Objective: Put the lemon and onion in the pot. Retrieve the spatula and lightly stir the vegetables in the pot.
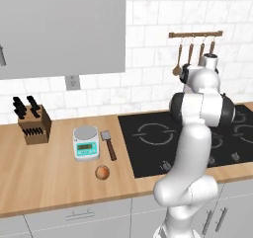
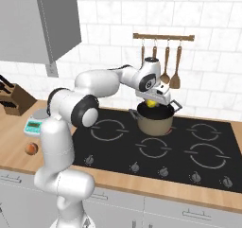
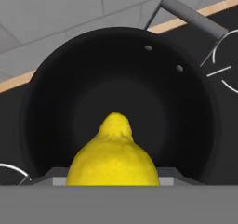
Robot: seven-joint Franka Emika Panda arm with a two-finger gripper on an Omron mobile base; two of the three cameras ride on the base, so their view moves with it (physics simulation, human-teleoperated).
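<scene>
- While gripping the lemon (image 3: pixel 112 160), hand (image 2: pixel 152 102) hovers directly above the pot (image 2: pixel 155 119) on the hob (image 2: pixel 156 149).
- Onion (image 1: pixel 102 172) and spatula (image 1: pixel 108 143) on wooden surface (image 1: pixel 44 170), beside scale (image 1: pixel 86 143).

Light was even and diffuse in all three rendered views, with no clear source and only faint shadows. The pot (image 3: pixel 116 93) interior read as near-black with little detail. Edges looked soft and slightly pixelated; no glare, lens distortion or motion blur showed.
</scene>
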